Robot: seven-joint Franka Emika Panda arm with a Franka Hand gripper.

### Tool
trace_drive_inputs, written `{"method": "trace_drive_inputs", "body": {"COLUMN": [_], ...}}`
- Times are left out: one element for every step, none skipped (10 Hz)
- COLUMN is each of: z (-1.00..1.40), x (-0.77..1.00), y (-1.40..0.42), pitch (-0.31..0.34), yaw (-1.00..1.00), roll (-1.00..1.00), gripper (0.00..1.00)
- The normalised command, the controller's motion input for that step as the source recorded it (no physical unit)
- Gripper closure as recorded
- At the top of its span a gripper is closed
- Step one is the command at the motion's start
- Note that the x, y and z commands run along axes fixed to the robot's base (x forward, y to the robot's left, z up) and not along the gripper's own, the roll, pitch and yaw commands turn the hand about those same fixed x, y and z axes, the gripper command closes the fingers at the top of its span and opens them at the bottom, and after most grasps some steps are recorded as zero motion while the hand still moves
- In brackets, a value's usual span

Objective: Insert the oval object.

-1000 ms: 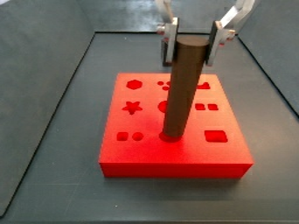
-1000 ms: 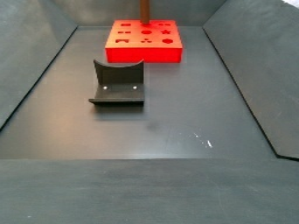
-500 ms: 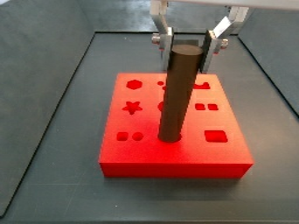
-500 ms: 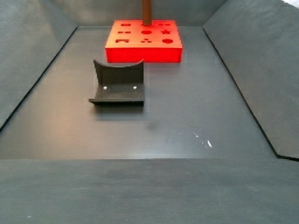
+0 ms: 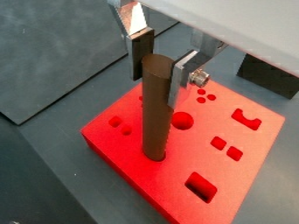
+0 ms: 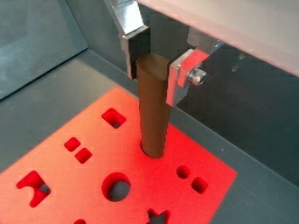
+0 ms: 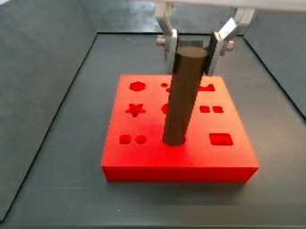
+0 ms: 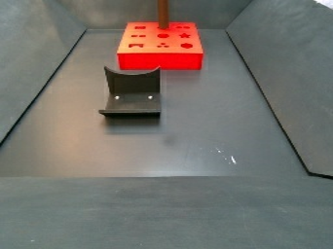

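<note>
The oval object is a long brown peg [image 7: 182, 98] standing upright with its lower end in a hole of the red block [image 7: 180, 161]. It shows in both wrist views [image 5: 156, 114] [image 6: 152, 105] and at the far end in a side view [image 8: 163, 10]. My gripper [image 7: 194, 55] is at the peg's top end, with one finger on each side of it. The jaws are closed. Both dark pads press against the peg. The gripper also shows in both wrist views [image 5: 163, 74] [image 6: 158, 77].
The red block [image 5: 111, 144] [image 6: 70, 175] has several shaped holes: star, hexagon, round, square and others. It sits at the far end of the dark walled bin [image 8: 163, 58]. The fixture [image 8: 130, 92] stands on the floor in front of it.
My gripper has moved down a little at the peg's top end and its fingers have stayed as far apart as before. The peg has moved down with the gripper.
</note>
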Motion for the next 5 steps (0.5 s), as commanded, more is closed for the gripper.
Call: {"method": "trace_drive_inputs", "body": {"z": [-0.19, -0.2, -0.25, -0.37, -0.47], "x": [0.2, 0.09, 0.01, 0.0, 0.0], "y": [-0.12, -0.07, -0.03, -0.03, -0.04], "pitch": [-0.01, 0.0, -0.006, -0.019, -0.049], "yaw": [0.0, 0.0, 0.0, 0.0, 0.0], "roll": [0.0, 0.01, 0.01, 0.03, 0.03], "gripper": [1.0, 1.0, 1.0, 1.0, 1.0]}}
